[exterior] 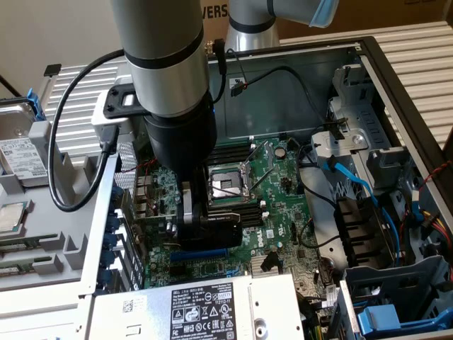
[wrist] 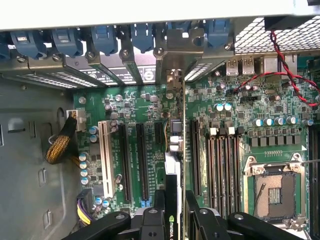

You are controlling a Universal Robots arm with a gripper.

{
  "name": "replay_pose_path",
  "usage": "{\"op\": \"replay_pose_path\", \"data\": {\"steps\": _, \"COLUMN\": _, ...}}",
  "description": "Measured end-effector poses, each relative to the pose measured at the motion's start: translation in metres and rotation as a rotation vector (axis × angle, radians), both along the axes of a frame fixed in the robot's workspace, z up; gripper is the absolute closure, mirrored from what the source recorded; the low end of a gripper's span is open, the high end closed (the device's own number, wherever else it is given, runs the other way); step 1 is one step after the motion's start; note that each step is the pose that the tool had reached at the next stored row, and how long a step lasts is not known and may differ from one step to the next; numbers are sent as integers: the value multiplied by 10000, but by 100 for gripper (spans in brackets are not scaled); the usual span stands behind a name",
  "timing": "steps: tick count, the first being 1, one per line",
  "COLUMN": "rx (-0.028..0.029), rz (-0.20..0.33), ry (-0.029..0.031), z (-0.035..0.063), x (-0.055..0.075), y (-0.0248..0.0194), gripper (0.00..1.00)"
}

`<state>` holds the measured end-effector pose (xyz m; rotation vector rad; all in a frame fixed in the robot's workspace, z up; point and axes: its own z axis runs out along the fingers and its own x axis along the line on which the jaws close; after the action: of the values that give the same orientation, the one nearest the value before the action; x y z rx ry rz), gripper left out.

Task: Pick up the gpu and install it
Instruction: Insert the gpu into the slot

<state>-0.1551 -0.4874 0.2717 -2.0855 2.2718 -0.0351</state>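
**Arm and gripper, 1.** The gripper (exterior: 200, 214) (wrist: 175, 207) reaches down into the open computer case (exterior: 368, 60). Its jaws are narrowed onto the gpu, one finger (wrist: 159, 212) on each face of the card.

**Gpu, 1.** The gpu (exterior: 221, 225) (wrist: 172, 222) is held on edge over the motherboard (exterior: 272, 212) (wrist: 150, 102), just nearer than the CPU socket. Its metal bracket (wrist: 175, 75) points at the rear slot openings. Whether its edge sits in a slot cannot be told.

**Motherboard, 1.**
- CPU socket (exterior: 226, 183) (wrist: 272, 192): 1, open.
- White expansion slot (wrist: 105, 155): 1.
- Long black slots (wrist: 124, 160): 3, two beside the white one and one on the card's other side.
- Memory slots (wrist: 222, 167): 4, side by side between the card and the socket.

**Blue bracket clips (wrist: 102, 37).** At least 6, in a row along the rear wall.

**Surroundings.**
- A red-and-black wire pair (wrist: 290, 75) loops over the board's rear ports.
- A yellow-sleeved cable (wrist: 60, 145) lies beside the white slot.
- A power supply (exterior: 205, 308) crowds the near edge.
- Blue cables (exterior: 361, 188) and black cables run on the exterior view's right.
- A hard drive (exterior: 18, 152) and a loose processor (exterior: 10, 216) lie outside the case on the exterior view's left.
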Motion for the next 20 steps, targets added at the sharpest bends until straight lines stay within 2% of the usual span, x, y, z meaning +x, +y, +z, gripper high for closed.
{"op": "replay_pose_path", "data": {"steps": 20, "rx": 0, "rz": 0, "ry": 1, "z": -26, "x": -10, "y": 0, "gripper": 74}}
